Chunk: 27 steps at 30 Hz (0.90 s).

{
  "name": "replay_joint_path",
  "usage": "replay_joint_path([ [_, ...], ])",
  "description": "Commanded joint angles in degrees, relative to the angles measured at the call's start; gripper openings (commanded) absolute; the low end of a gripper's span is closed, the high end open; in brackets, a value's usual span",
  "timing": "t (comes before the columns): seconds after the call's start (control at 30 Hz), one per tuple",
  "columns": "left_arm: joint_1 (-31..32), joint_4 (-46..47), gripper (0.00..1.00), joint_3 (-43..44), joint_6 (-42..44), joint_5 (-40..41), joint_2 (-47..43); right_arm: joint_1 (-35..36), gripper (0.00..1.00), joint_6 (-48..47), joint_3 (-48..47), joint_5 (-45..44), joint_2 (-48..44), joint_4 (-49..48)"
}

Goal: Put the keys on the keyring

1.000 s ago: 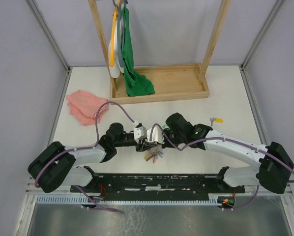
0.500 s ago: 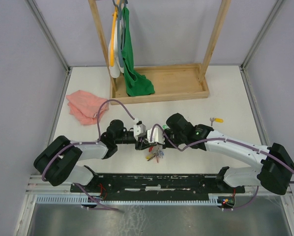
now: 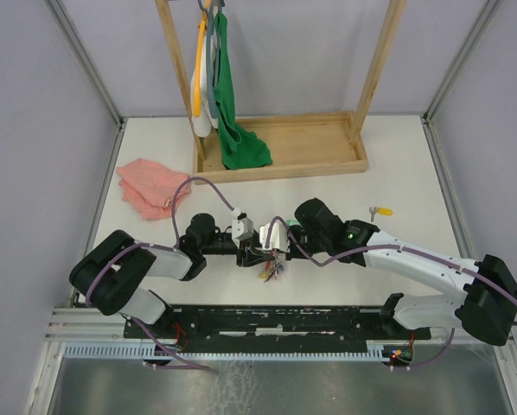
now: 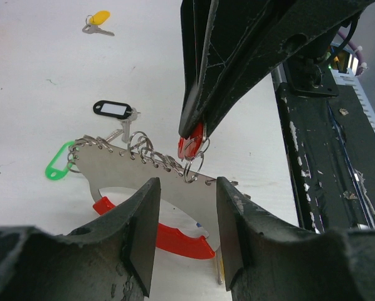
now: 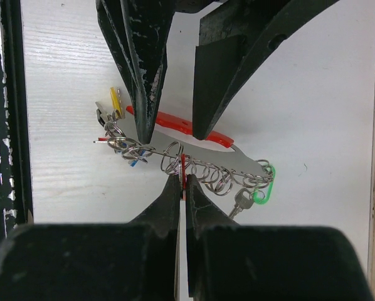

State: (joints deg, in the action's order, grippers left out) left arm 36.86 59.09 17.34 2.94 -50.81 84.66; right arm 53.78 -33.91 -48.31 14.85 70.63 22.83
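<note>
Now the left claw is partly open at the keyring. The right claw, pressed together, holds a red key against the keyring's grey side. A yellow key lies well beyond the keyring.

White arms w/ black joints, purple cables — black tool fingers, scuffed grey.

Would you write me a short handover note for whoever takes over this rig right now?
Left gripper: partly open at the keyring, not yet holding it.
Right gripper: shut on the red-tagged key, its small ring at the keyring's wire; threaded or not, I cannot tell.
Done: several keys hang on the ring, including a green-tagged one.
Left: finish the red key, then fetch the yellow-tagged key lying on the table.
</note>
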Motion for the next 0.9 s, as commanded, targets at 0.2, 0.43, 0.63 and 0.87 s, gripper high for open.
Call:
replay_joint_path([
  [0.2, -0.1, 7.1, 0.46, 3.8, -3.9, -4.2, 4.0, 0.2, 0.01, -0.3, -0.3, 2.1, -1.6, -3.7],
  [0.43, -0.1, 7.5, 0.37, 4.5, -5.6, -5.8, 6.1, 0.2, 0.01, -0.3, -0.5, 1.9, -1.7, -3.7],
  [0.63, -0.1, 7.3, 0.08, 4.8, -6.5, -6.6, 6.0, 0.3, 0.01, 0.8, -1.0, 0.5, -1.6, -3.0],
  [0.87, -0.1, 7.8, 0.03, 1.5, -8.4, 1.0, 1.7, 0.2, 0.01, 5.5, 0.0, -7.1, -3.1, 0.7],
])
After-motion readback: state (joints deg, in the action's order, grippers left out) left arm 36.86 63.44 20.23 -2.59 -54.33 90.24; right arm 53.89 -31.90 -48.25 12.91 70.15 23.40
